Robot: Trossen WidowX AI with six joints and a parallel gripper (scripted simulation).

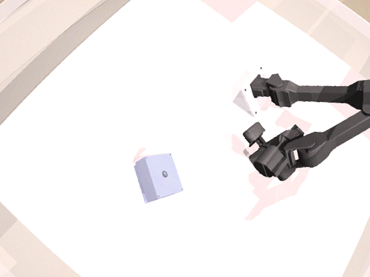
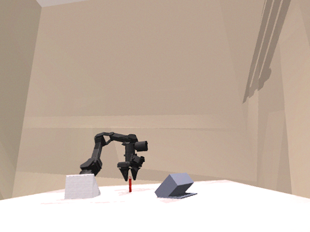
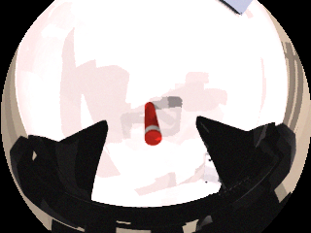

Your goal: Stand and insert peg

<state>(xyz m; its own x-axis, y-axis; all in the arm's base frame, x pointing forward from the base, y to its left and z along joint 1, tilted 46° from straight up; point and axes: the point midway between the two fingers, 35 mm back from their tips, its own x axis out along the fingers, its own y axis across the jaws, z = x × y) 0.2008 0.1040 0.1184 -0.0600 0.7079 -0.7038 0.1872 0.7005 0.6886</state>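
1. From where I stand, the white surface [image 1: 118,114] [image 2: 148,220] [image 3: 194,39] spreads wide and bright, with faint pinkish patches of shade across it.
2. The room around it is plain: a tan far wall [image 2: 138,57], more tan walls to left and right, and dark slanting stripes of shadow [image 2: 266,41] high on the right.
3. At the left of my side-on view sits a pale wedge-shaped block [image 1: 244,102] [image 2: 78,186], the foot of the arm rising behind it.
4. The black arm [image 1: 346,135] [image 2: 96,151] climbs from there, bends at the top and reaches rightward, its last part dropping nearly straight down.
5. The hand [image 2: 130,180] [image 3: 152,122] points downward, its tips about level with the top of the peg and just above it at most. It is wide open, with nothing gripped.
6. The red peg [image 2: 130,184] [image 3: 152,123] stands upright on the surface, white-banded end up, below the hand. The wrist view puts it between the two spread fingers, touching neither; from overhead the arm hides it.
7. Off to the right and nearer me is the blue-grey sloped block [image 1: 164,175] [image 2: 174,185] [image 3: 237,4], tilted on a thin base. From above, its single round hole [image 1: 164,174] shows, with no peg in it.
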